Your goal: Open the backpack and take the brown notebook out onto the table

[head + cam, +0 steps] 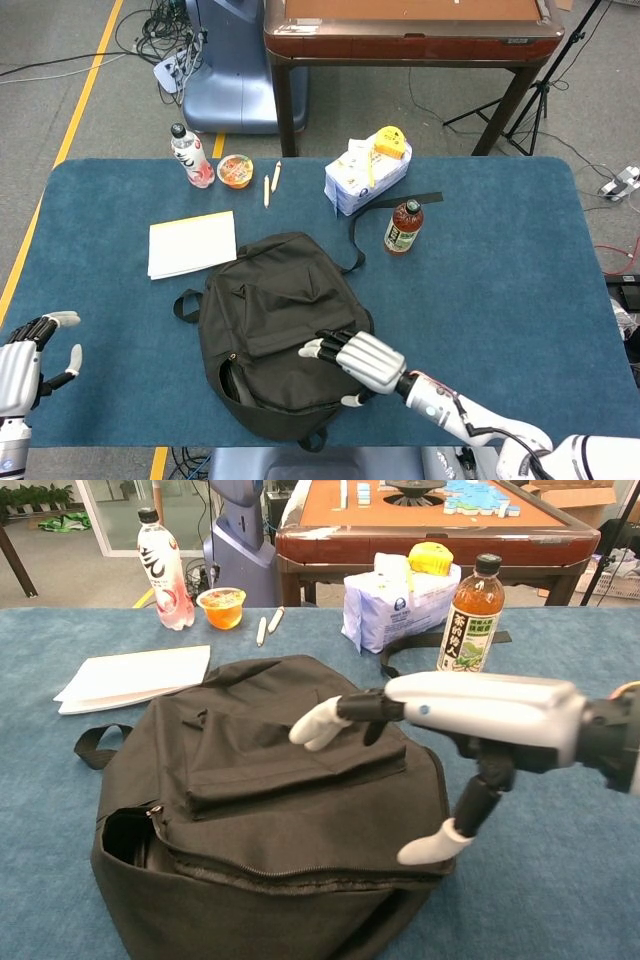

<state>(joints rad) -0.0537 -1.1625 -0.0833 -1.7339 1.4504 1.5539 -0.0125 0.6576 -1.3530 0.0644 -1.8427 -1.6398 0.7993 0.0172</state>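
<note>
A black backpack [283, 330] [270, 800] lies flat in the middle of the blue table, its zipper partly undone at the near left corner, leaving a dark gap [128, 838]. No brown notebook shows. My right hand [357, 361] [470, 725] hovers over the backpack's near right side, fingers spread and thumb hanging down, holding nothing. My left hand [28, 358] stays at the table's near left edge, fingers apart and empty; it appears only in the head view.
A white notepad [191, 243] lies left of the backpack. Behind it stand a pink bottle [190, 156], a jelly cup [235, 170], two pens [270, 183], a tissue pack [366, 174] and a tea bottle [403, 226]. The backpack strap [385, 205] trails toward the tea bottle.
</note>
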